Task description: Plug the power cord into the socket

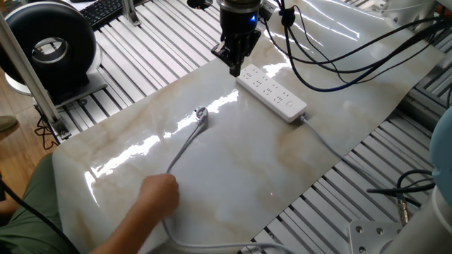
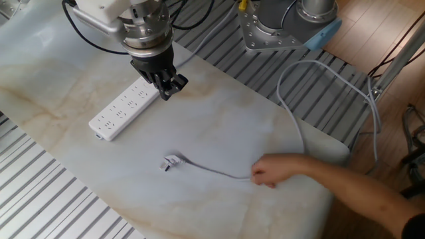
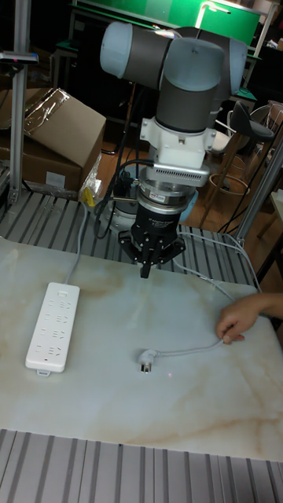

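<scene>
The power cord's small grey plug (image 1: 200, 113) (image 2: 170, 163) (image 3: 147, 359) lies on the marble-patterned tabletop, and its thin grey cable (image 1: 182, 147) runs back to a person's hand (image 1: 159, 195) (image 2: 268, 171) (image 3: 236, 317) that rests on it. The socket, a long white power strip (image 1: 272, 94) (image 2: 125, 108) (image 3: 53, 325), lies flat with its holes facing up. My gripper (image 1: 234, 68) (image 2: 170, 89) (image 3: 145, 272) hangs well above the table beside the strip's end, well away from the plug. Its black fingers meet at the tips with nothing between them.
The strip's white lead (image 1: 332, 152) runs off the table edge. Thick black robot cables (image 1: 332, 60) loop above the strip. A black round device (image 1: 48, 48) stands at the left, and grey cable loops (image 2: 332, 86) lie on the slatted frame. A cardboard box (image 3: 55, 141) sits behind.
</scene>
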`<action>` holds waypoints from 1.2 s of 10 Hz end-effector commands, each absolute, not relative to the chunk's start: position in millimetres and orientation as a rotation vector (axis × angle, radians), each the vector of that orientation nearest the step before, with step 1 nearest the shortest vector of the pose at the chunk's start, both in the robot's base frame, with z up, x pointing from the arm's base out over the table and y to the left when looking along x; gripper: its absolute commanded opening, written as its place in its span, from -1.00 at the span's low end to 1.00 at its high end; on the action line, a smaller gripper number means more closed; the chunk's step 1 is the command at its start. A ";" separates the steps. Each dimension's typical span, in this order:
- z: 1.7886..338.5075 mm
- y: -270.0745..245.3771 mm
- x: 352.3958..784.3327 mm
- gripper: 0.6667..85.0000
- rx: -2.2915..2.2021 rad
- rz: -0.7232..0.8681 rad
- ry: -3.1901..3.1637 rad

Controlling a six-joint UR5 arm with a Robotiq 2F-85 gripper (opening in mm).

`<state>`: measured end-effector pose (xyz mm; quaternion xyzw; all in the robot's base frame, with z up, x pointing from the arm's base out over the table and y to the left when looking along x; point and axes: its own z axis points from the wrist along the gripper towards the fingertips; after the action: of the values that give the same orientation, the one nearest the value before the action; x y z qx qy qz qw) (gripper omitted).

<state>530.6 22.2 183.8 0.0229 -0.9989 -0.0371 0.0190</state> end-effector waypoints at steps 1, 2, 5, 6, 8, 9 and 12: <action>180.1 31.5 530.3 -0.99 0.046 -0.213 -3.117; 179.1 32.1 528.9 -0.99 0.044 -0.225 -3.116; 178.3 34.0 529.1 -0.99 0.048 -0.237 -3.120; 178.0 33.4 528.9 -0.99 0.051 -0.234 -3.120; 178.0 32.9 527.4 -0.99 0.072 -0.247 -3.120; 177.0 30.2 527.6 -0.99 0.086 -0.228 -3.121; 174.7 26.4 526.3 -0.99 0.165 -0.221 -3.129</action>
<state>526.0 26.7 174.6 0.0381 -0.9971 -0.0661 0.0061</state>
